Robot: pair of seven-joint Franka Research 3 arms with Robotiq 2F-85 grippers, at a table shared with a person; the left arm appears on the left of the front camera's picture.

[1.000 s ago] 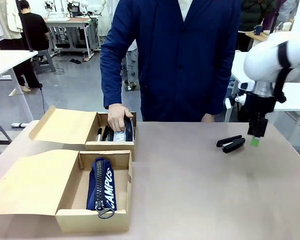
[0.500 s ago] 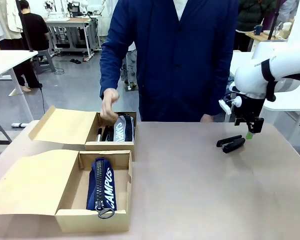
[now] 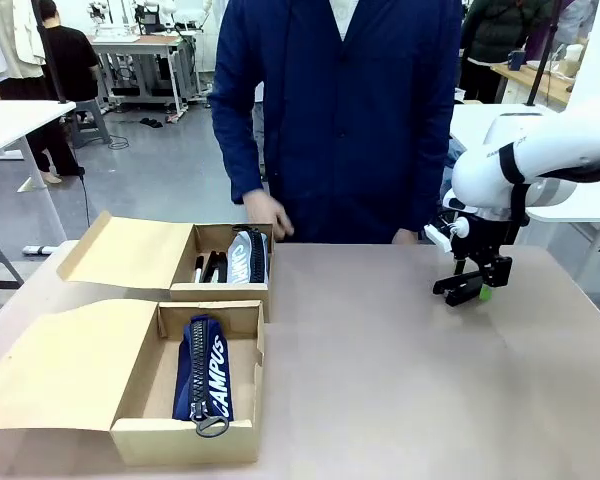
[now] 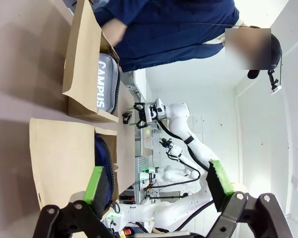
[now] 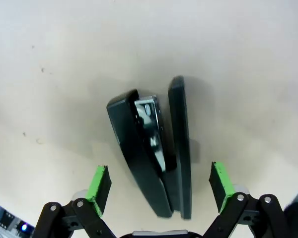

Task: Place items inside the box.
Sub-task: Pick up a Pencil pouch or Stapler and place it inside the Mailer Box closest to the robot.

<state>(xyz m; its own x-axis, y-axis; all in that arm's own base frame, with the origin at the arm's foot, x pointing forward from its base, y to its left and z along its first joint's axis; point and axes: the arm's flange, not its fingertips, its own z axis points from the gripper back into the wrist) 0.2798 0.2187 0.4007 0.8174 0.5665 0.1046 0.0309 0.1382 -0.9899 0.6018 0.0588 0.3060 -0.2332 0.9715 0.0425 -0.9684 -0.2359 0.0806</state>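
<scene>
Black plastic with a hinge, the stapler (image 5: 149,153) lies flat on the pale worktop (image 5: 64,59). The right pincer (image 5: 160,181) hangs over it with its green pads spread wide, one on each side, grasping nothing. The step in hand looks like the pick-up of this stapler. I judge that the next move calls for a short descent and a squeeze across the narrow body, then a carry over to a box with room.

The right wrist view shows the stapler's top and base slightly parted, with clearance at both pads. The front view adds the goal, well apart from the stapler. There the nearer brown cardboard box (image 3: 185,440) holds a navy-blue "CAMPUS" pencil case (image 3: 205,365). The farther cardboard box (image 3: 220,292) holds a grey pencil case (image 3: 242,258) beside some pens, with the person's hand (image 3: 268,215) just above its far edge. The left wrist view shows the left pincer (image 4: 155,182) released and empty, looking sideways at both boxes.
</scene>
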